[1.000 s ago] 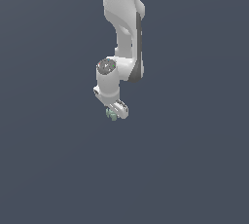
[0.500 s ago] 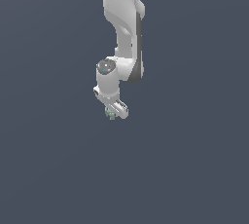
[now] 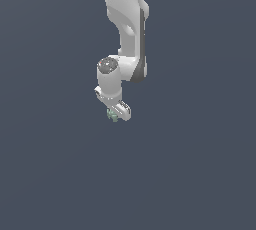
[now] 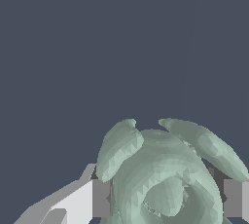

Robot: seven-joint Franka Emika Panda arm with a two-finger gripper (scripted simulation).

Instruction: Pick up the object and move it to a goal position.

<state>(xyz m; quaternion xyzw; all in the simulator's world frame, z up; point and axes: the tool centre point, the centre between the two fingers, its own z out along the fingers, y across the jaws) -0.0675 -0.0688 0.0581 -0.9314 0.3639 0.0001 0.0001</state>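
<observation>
The object [image 3: 112,116] is a small pale grey-green knobbly lump, seen as a speck at the tip of the white arm in the exterior view. Close up in the wrist view, the object [image 4: 165,179] fills the space between the two fingers with its bumpy lobes. My gripper [image 3: 115,114] is shut on it, one finger [image 4: 101,197] pressed against one side and the other finger [image 4: 232,197] against the opposite side. The object hangs off the ground, held in the air.
A plain dark grey-blue surface [image 3: 60,164] lies all around and below. The white arm [image 3: 127,34] reaches down from the exterior view's upper middle.
The arm has lifted the gripper and the held object slightly upward in the exterior view. The grip has not changed.
</observation>
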